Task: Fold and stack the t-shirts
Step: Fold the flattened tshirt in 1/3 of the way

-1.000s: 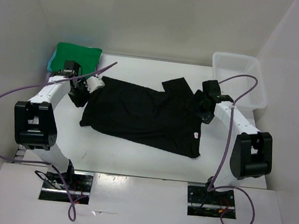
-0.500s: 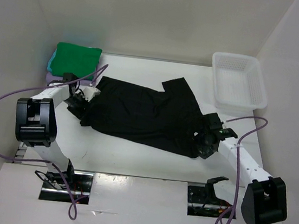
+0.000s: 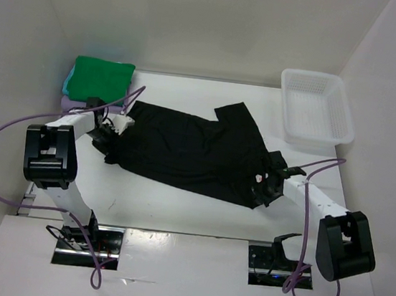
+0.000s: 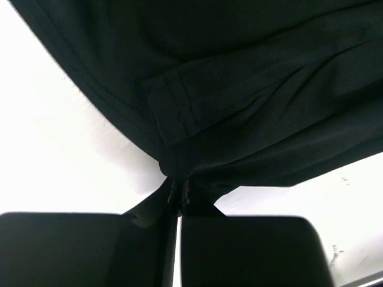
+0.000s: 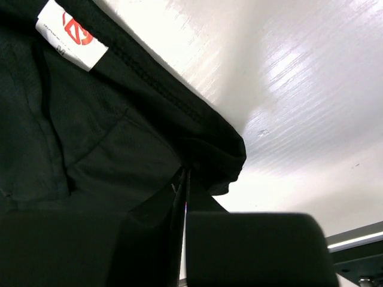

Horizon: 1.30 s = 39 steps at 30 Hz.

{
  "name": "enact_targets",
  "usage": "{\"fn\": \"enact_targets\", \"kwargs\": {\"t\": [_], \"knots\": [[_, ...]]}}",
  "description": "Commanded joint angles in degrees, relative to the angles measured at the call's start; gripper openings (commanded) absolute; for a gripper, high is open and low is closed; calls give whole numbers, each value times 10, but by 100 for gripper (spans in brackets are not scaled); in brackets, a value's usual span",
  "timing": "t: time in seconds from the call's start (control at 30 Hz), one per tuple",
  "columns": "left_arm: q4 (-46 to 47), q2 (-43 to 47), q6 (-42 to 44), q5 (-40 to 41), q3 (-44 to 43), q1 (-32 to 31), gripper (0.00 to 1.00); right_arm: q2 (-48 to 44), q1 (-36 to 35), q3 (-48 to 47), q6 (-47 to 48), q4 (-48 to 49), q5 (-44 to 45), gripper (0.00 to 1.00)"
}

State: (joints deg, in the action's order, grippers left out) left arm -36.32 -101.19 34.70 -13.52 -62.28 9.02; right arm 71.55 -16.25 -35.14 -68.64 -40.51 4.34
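Black cloth: the black t-shirt [image 3: 190,154] lay spread flat across the middle of the white table [image 3: 176,207], one sleeve pointing toward the far wall.

- Left gripper [image 3: 107,148]: fingers pinched together on the shirt's near-left corner; in the wrist view, a hemmed edge bunched into the closed tips [image 4: 179,194].
- Right gripper [image 3: 259,194]: likewise clamped on the near-right corner, fabric gathered into the closed tips [image 5: 184,185].
- Label [image 5: 72,37]: a white sewn-in tag just inside the hem by the right gripper, with a red logo mark. The small dark print beneath was too blurred to read, possibly a letter M. From above it showed as a pale speck [image 3: 259,177].
- Far-left corner: green shirt [image 3: 103,75] folded on top of a stack, with a turquoise edge [image 3: 67,83] and a lavender edge [image 3: 68,103] below it.
- Far-right corner: white plastic bin [image 3: 317,108], well apart from the shirt.
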Motion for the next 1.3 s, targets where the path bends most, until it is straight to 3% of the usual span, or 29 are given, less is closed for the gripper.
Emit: {"fn": "enact_targets", "kwargs": {"t": [0.0, 0.13, 0.23, 0.27, 0.3, 0.33, 0.43, 0.6, 0.77, 1.0, 1.17, 1.27], "knots": [[-14, 17, 37, 63, 37, 7, 0, 9, 1, -4, 9, 16, 16, 0], [-78, 58, 64, 82, 48, 7, 2, 9, 1, -4, 9, 16, 27, 0], [-136, 77, 89, 88, 59, 7, 31, 9, 1, -4, 9, 10, 33, 0], [-151, 85, 104, 88, 59, 7, 37, 9, 1, -4, 9, 10, 40, 4], [-177, 91, 109, 95, 59, 7, 50, 9, 1, -4, 9, 10, 45, 16], [-188, 91, 109, 101, 53, 7, 57, 15, 1, -9, 9, 10, 45, 36], [-201, 108, 114, 144, 29, 13, 81, 31, 1, -15, 15, 10, 40, 46], [-206, 115, 104, 89, -85, 58, 96, 4, -22, -15, 6, -3, 45, 62], [-145, 105, 111, -25, -89, 58, 99, 0, -27, -15, 0, -3, 45, 64], [-132, 38, 153, -74, -58, 58, 99, 10, -27, -15, 11, 13, 45, 64], [-113, -6, 131, -87, -70, 40, 92, 22, -27, -15, 18, 13, 45, 63], [-107, -29, 114, -94, -81, 34, 83, 28, -27, -15, 18, 13, 45, 63]]}}
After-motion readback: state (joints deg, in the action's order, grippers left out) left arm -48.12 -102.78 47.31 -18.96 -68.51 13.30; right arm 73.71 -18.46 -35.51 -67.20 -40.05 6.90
